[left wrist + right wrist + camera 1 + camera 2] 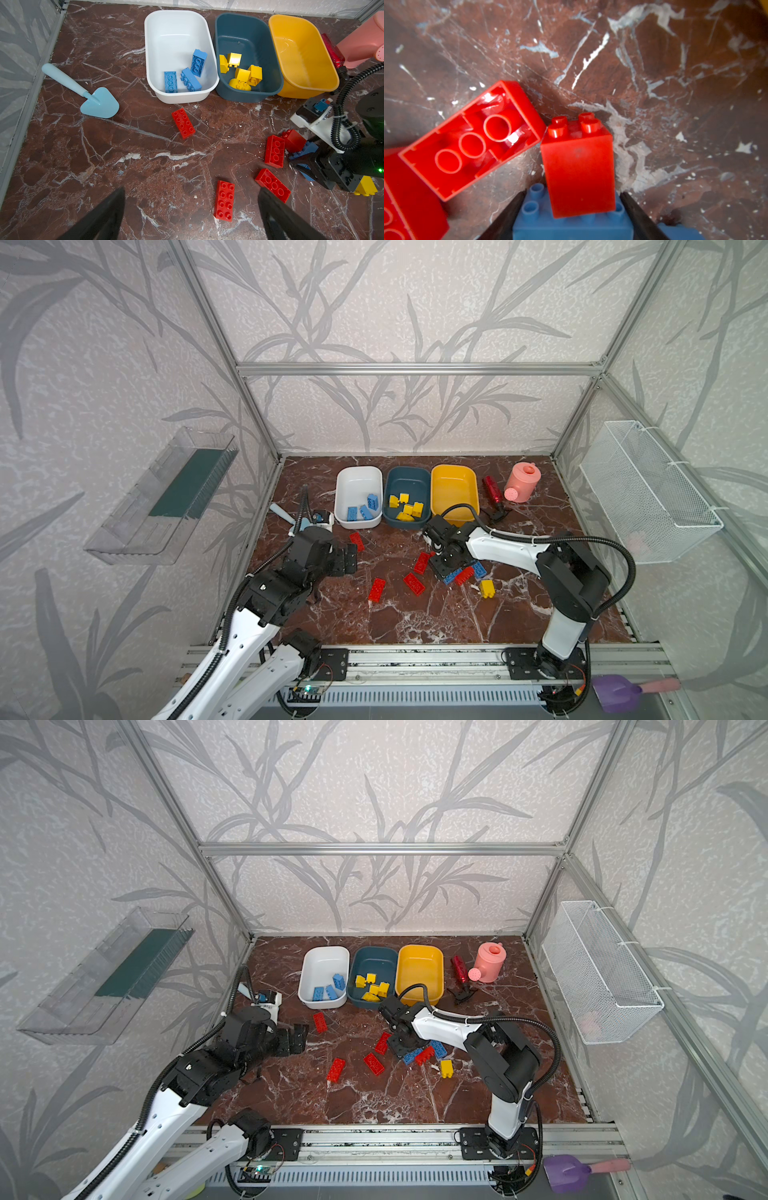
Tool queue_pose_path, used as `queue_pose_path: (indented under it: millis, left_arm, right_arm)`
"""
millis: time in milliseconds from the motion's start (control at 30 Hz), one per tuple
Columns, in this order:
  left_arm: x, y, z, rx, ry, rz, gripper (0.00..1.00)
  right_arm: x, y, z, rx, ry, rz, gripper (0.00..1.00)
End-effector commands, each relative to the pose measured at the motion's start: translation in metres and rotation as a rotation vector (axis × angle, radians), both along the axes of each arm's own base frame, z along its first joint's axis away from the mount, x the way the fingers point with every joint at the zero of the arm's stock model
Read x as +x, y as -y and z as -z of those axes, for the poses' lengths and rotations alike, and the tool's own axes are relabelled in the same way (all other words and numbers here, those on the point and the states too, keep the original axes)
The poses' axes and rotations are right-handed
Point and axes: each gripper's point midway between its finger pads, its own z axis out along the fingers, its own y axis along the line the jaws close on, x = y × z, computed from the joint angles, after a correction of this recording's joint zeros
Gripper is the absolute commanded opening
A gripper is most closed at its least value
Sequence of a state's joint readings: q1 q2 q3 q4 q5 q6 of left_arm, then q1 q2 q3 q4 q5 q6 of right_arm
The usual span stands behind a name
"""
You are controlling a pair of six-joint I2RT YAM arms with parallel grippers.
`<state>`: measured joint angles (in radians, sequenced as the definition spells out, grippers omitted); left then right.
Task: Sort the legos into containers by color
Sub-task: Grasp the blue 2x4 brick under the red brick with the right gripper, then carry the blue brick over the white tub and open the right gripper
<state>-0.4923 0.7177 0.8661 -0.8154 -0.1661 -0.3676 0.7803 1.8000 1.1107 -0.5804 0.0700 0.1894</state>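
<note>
R wrist view: blue brick (571,228) cut by frame edge, its top partly hidden under tall red brick (579,166). Right gripper (571,216) fingers (506,220) show only as dark slivers flush at its sides; squeeze or just touch, can't tell. Cropped red brick (409,197) partly under upturned red brick (471,141), soft focus.

L wrist view: left gripper (192,190) fingers cut by edge. Watering can (357,41) cropped. Red tool (332,52) partly behind yellow tub (307,52). Loose yellow brick (365,187) half behind right gripper.

In both top views, trowel (277,511) mostly behind left arm (291,572). Pink thing (636,541) in wire basket (648,489) too blurry to ID.
</note>
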Motion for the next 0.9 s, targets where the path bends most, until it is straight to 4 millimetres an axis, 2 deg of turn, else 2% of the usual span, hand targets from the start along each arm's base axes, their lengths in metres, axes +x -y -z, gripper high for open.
queue_pose_path:
  millis: [0,133,267,433,567,767,867]
  left_arm:
    - [0.000,-0.003,0.002,0.022,0.000,-0.002,0.99]
    - [0.000,-0.004,0.002,0.022,0.000,-0.005,0.99]
    - [-0.001,-0.006,0.000,0.024,0.009,-0.012,0.99]
    - [-0.002,-0.012,-0.006,0.024,0.040,-0.036,0.99]
    - [-0.005,-0.018,-0.014,0.017,0.081,-0.063,0.99]
    - [-0.009,-0.029,-0.025,0.008,0.145,-0.100,0.99]
    - [-0.011,-0.033,-0.030,0.004,0.171,-0.114,0.99]
  right_arm:
    - [0.001,0.004,-0.008,-0.003,0.010,0.016,0.63]
    - [0.005,0.001,-0.024,0.014,0.037,0.028,0.57]
    - [0.009,-0.004,-0.046,0.046,0.062,0.031,0.56]
    - [0.018,-0.021,-0.091,0.143,0.114,0.015,0.55]
    - [0.031,-0.044,-0.125,0.226,0.153,-0.014,0.55]
    - [0.057,-0.087,-0.172,0.412,0.251,-0.071,0.55]
    - [0.072,-0.110,-0.177,0.473,0.234,-0.071,0.56]
